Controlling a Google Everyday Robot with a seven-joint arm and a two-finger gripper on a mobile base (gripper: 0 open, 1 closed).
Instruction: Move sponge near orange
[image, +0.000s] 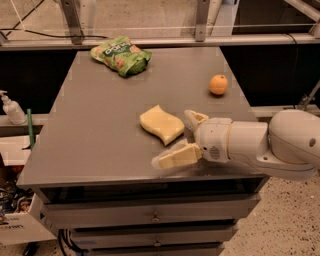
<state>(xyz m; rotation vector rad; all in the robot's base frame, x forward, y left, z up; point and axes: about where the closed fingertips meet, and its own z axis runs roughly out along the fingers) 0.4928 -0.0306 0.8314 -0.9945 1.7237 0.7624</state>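
Camera view shows our jaws spread apart at the desk's (100, 125) 4 o'clock, sponge (161, 124) just at their 10 o'clock, orange (218, 84) at 1.

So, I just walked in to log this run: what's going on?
A robot arm reaches in from the right for the sponge lying in the middle of the table. Its gripper is open at the sponge's right edge, not closed on it. The orange sits apart, farther back right; a green snack bag lies at the far left.
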